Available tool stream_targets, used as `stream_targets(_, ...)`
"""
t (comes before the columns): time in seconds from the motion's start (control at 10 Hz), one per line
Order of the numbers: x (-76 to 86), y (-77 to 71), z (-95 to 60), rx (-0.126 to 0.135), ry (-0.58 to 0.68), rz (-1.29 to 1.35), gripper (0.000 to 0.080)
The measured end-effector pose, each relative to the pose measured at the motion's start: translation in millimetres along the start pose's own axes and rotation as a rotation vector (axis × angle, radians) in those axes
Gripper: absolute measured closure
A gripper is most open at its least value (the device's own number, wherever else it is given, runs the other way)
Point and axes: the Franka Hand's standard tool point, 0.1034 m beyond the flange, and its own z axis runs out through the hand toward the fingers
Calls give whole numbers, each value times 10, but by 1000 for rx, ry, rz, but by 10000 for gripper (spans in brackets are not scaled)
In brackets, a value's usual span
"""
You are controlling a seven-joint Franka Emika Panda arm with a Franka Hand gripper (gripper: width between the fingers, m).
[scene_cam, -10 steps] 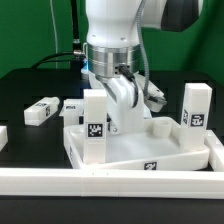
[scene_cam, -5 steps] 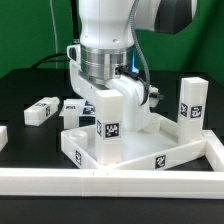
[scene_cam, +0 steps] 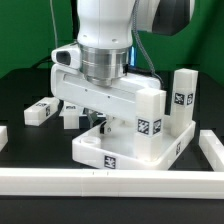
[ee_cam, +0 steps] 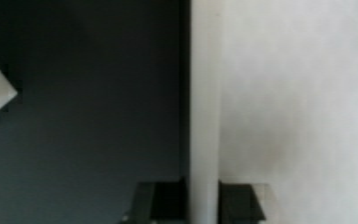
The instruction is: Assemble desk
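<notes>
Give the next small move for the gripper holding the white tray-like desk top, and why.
Probably turn the white plastic tray-like desk top until its front edge lies parallel to the long white border rail, then let go. The two-finger gripper is shut on the top's thin rim, and the top sits skewed to that rail.

The desk top [scene_cam: 125,153] is smooth matt white plastic, the arm [scene_cam: 105,20] glossy white, the table [scene_cam: 20,85] matt black.
</notes>
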Motion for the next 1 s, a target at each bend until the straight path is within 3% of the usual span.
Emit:
stream_targets(0.6,11,14,-2,-3,1,-395,727)
stream_targets(1.0,255,-159,-82,-29,40,-689,734)
